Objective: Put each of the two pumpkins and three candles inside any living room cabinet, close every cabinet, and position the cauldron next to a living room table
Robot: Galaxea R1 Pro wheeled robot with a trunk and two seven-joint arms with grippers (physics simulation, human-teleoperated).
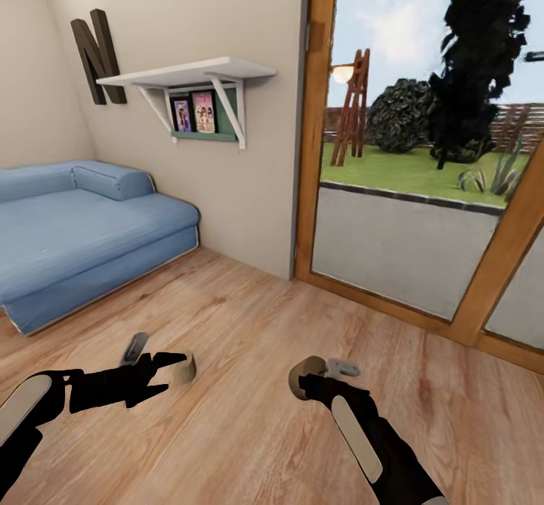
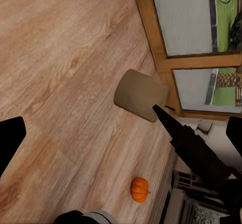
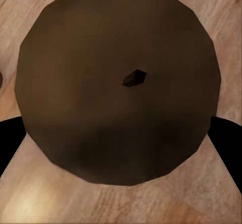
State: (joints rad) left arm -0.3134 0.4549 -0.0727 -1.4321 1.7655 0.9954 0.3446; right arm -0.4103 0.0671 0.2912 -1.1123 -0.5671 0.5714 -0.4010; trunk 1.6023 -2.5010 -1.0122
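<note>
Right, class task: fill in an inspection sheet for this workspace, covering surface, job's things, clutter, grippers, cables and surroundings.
Surface: wood-plank floor.
Job's things: one pumpkin lying on the floor; a brown candle; a tan candle.
Clutter: nothing seen.
Grippers: right gripper shut on the brown candle; left gripper open and empty.
Cables: nothing seen.
Surroundings: blue sofa, wall shelf, wood-framed glass door onto a garden.

Bright, even daylight pours through the glass door [image 1: 412, 210]; soft shadows on the floor [image 1: 249, 384], renders slightly blurry.
</note>
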